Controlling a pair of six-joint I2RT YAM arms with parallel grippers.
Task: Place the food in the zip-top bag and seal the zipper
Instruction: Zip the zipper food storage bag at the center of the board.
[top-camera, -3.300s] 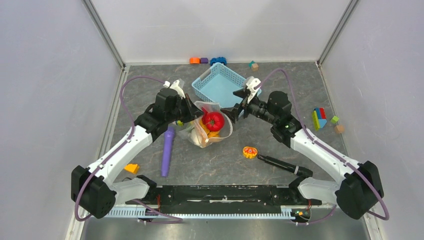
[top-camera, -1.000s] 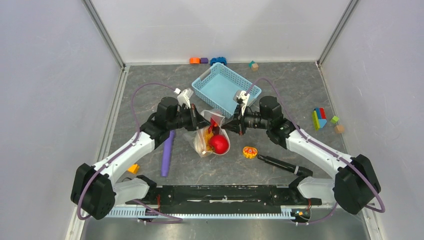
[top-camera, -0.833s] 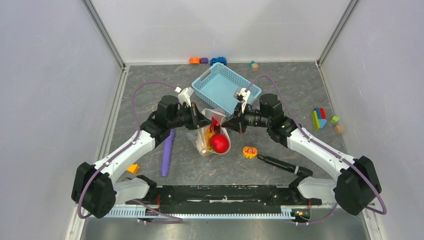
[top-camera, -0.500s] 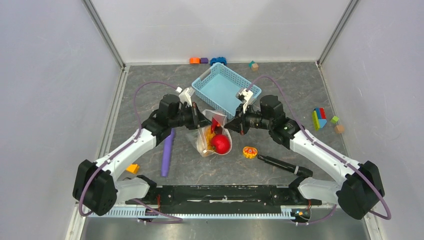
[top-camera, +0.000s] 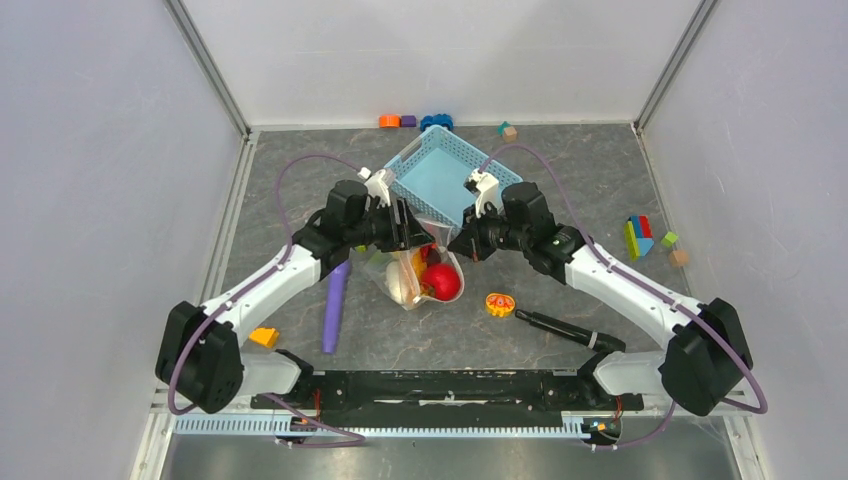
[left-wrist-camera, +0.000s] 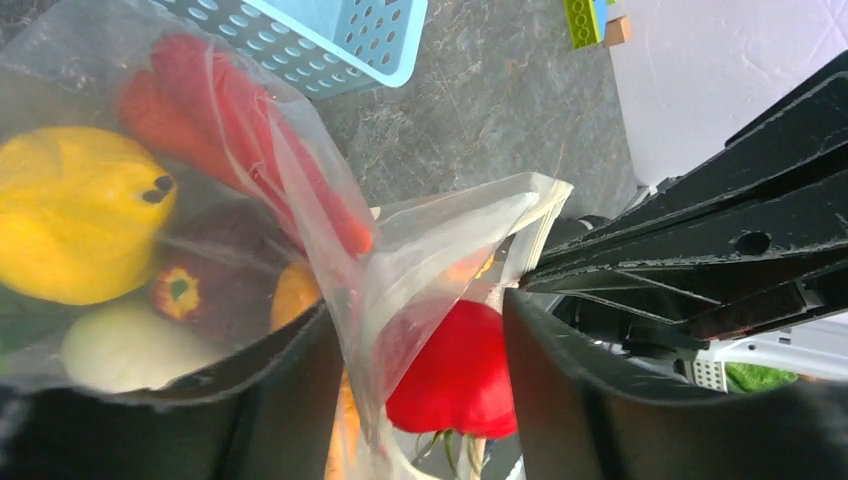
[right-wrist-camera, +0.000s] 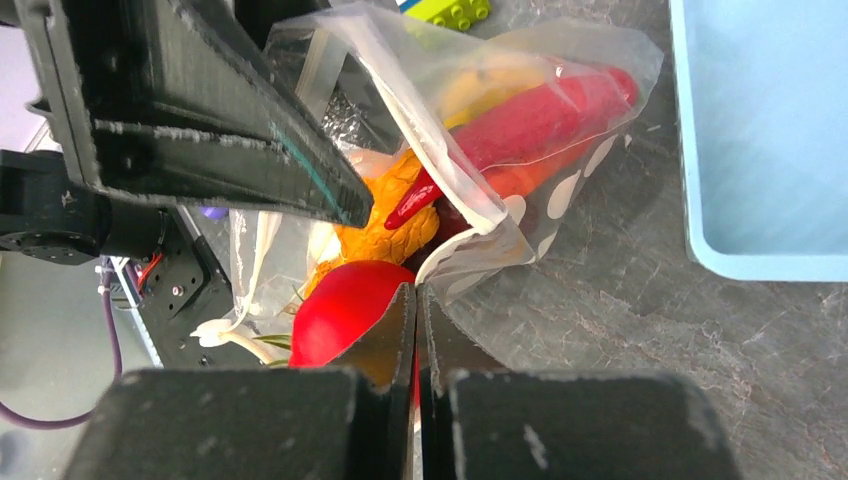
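Left gripper (left-wrist-camera: 420, 385) stands with its jaws apart, the film of the clear polka-dotted plastic zip-top bag (left-wrist-camera: 400, 270) loose in the gap. The right gripper (right-wrist-camera: 415, 300) is pressed tight, seemingly pinching the bag's rim. From above, the bag lies at 6 o'clock from the light-blue lattice basket (top-camera: 440, 175). Red tomato (top-camera: 441, 282), red chili (right-wrist-camera: 540, 110), yellow pepper (left-wrist-camera: 80, 215), maroon ball (left-wrist-camera: 200, 285) and white egg (left-wrist-camera: 120, 345) sit inside. Filling looks largely done. The mouth gapes, so sealing it remains.
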